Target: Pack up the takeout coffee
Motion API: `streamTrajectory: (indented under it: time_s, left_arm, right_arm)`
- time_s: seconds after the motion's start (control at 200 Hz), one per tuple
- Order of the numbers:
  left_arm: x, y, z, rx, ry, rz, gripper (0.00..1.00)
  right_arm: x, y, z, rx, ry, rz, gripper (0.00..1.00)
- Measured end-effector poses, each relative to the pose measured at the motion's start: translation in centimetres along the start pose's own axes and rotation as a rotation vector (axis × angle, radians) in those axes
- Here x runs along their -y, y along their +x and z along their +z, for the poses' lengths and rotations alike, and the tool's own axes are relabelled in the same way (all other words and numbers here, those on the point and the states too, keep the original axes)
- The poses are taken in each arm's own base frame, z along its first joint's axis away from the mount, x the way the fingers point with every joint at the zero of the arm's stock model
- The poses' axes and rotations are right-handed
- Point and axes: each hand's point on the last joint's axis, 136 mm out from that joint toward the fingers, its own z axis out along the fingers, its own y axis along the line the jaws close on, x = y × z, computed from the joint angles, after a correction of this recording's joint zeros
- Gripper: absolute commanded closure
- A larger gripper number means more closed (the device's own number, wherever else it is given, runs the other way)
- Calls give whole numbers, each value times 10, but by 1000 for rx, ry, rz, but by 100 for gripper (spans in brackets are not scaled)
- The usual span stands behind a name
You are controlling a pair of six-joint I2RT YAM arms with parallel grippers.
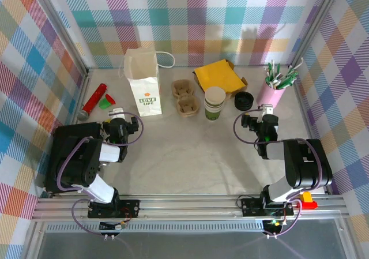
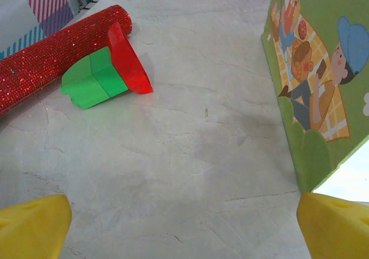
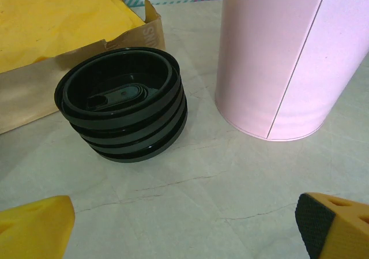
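Black lids (image 3: 124, 106) stacked beside pink tin (image 3: 282, 63) | right tool (image 3: 184, 227) spread wide

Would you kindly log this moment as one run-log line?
left gripper: open, empty, beside white bag | right gripper: open, empty, facing black lids | cup: lidless, unpacked

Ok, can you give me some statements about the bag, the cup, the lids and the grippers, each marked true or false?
1. The bag stands upright. True.
2. The cup is inside the bag. False: it stands on the table, just right of the carrier.
3. The left gripper and right gripper are open and hold nothing. True.
4. The lids lie left of the bag. False: they are stacked beside the pink cup, right of the cup.
5. The red tube lies left of the bag. True.
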Motion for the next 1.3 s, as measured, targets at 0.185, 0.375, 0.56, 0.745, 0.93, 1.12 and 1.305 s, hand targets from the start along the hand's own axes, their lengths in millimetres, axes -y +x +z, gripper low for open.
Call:
streamTrajectory:
  time_s: [0.185, 0.375, 0.56, 0.745, 0.93, 1.12, 1.305]
  left_arm:
    - [0, 0, 0, 0, 0, 0, 0]
    - [0, 0, 0, 0, 0, 0, 0]
    - [0, 0, 0, 0, 0, 0, 0]
    - [0, 0, 0, 0, 0, 0, 0]
    - [0, 0, -2, 12, 2, -3, 0]
    - [-4, 7, -15, 34, 6, -6, 0]
    - [-6, -11, -35, 100, 6, -24, 0]
  right_arm:
    - [0, 0, 0, 0, 0, 0, 1]
    - [0, 0, 0, 0, 0, 0, 1]
    - [0, 0, 0, 0, 0, 0, 1]
    - [0, 0, 0, 0, 0, 0, 1]
    - [0, 0, 0, 3, 0, 0, 1]
    - [2, 6, -7, 18, 3, 2, 1]
    - [1, 5, -16, 41, -4, 2, 1]
